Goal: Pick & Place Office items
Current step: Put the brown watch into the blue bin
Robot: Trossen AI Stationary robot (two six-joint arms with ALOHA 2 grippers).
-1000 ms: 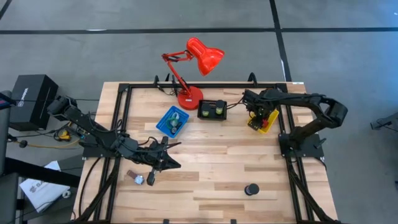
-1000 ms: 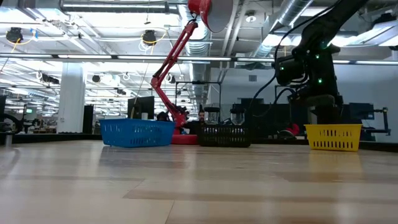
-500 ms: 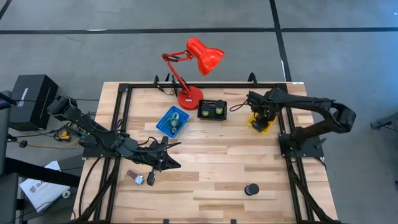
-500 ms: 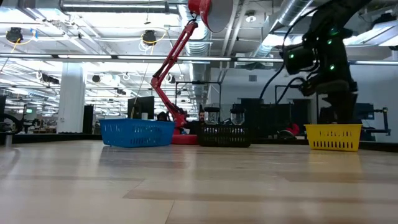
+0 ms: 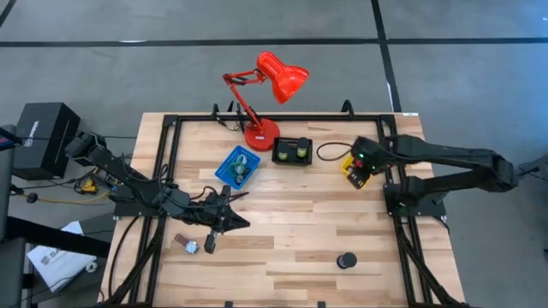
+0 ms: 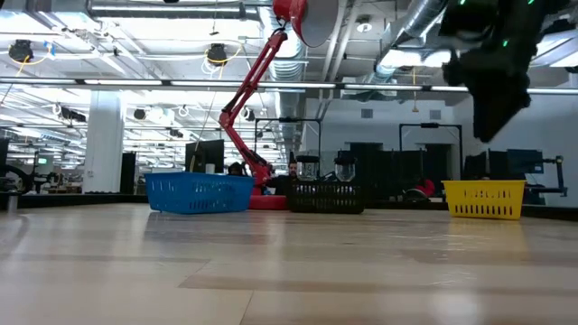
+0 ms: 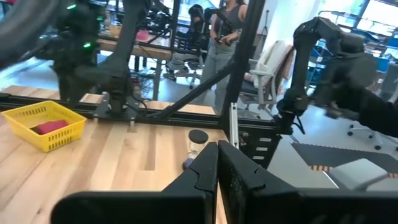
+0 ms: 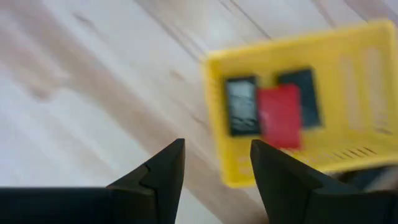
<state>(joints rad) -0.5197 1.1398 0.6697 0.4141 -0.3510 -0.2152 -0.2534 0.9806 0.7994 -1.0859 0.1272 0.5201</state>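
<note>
My right gripper (image 8: 216, 163) hangs open above the table beside the yellow bin (image 8: 348, 163), with nothing between its fingers; in the high view it (image 5: 356, 168) sits over that bin (image 5: 349, 175). In the bin lie a red block (image 8: 281, 116) and two dark items (image 8: 241, 106). My left gripper (image 5: 241, 225) is shut and empty, level above the table's left middle. On the table stand a black cylinder (image 5: 346, 259), near the front edge, and small items (image 5: 190, 246) near the left arm.
A blue bin (image 5: 237, 167) and a black bin (image 5: 292, 151) stand at the back beside the red desk lamp's base (image 5: 261, 134). Black frame rails (image 5: 167, 171) run along the table's sides. People stand in the room beyond the table (image 7: 224, 25).
My right gripper has risen from just over the yellow bin, high enough that it hangs clear above the bin in the low view, and has drifted a little toward the table's near edge while its arm stretched out to the right. The bin and its contents stay put.
</note>
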